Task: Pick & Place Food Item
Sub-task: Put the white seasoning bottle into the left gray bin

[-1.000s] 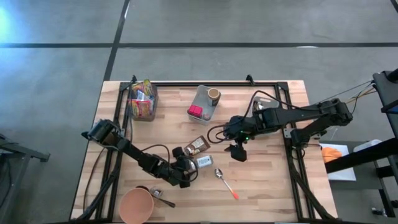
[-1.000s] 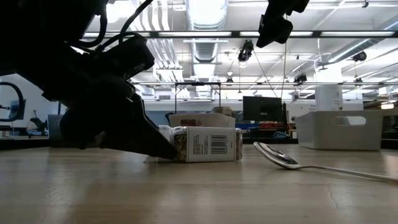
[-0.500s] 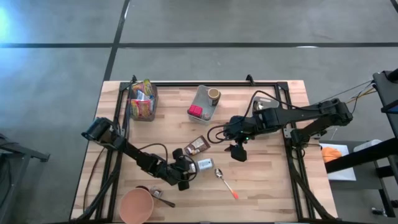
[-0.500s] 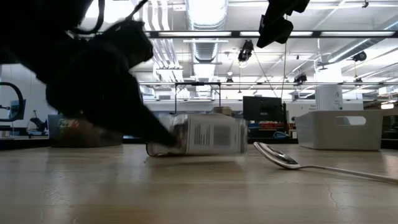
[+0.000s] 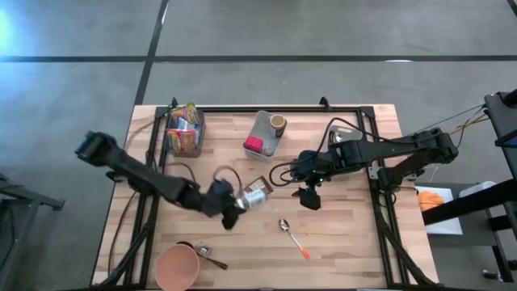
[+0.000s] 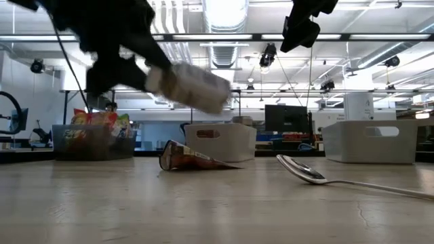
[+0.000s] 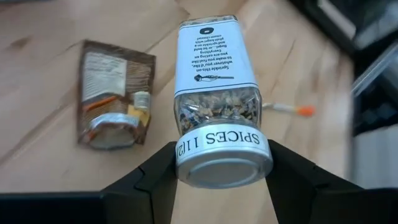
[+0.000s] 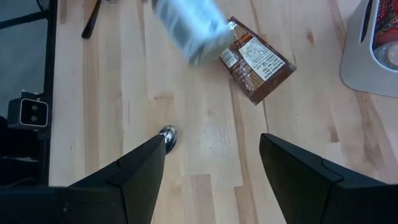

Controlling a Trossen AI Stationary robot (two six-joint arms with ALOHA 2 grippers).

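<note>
Where spice jar (image 5: 255, 197) hangs, brown packet (image 5: 258, 187) beneath.

- Counter (image 5: 355, 242) is a light wood butcher-block top with a black frame running round the back and sides.
- Brown snack pouch (image 5: 257, 187) lying flat near the middle, its torn, crumpled end facing the low camera.
- Metal spoon (image 5: 292, 235) with an orange-tipped handle lies in front of the pouch, bowl end nearer it.
- Pinkish-tan cup (image 5: 177, 267) at the front left edge, with a second spoon (image 5: 208, 255) touching or just beside it.
- Clear bin of colourful snack packets (image 5: 185, 130) at the back left.
- Grey bin (image 5: 264, 134) at back centre, with a pink item and a small brown cup inside.
</note>
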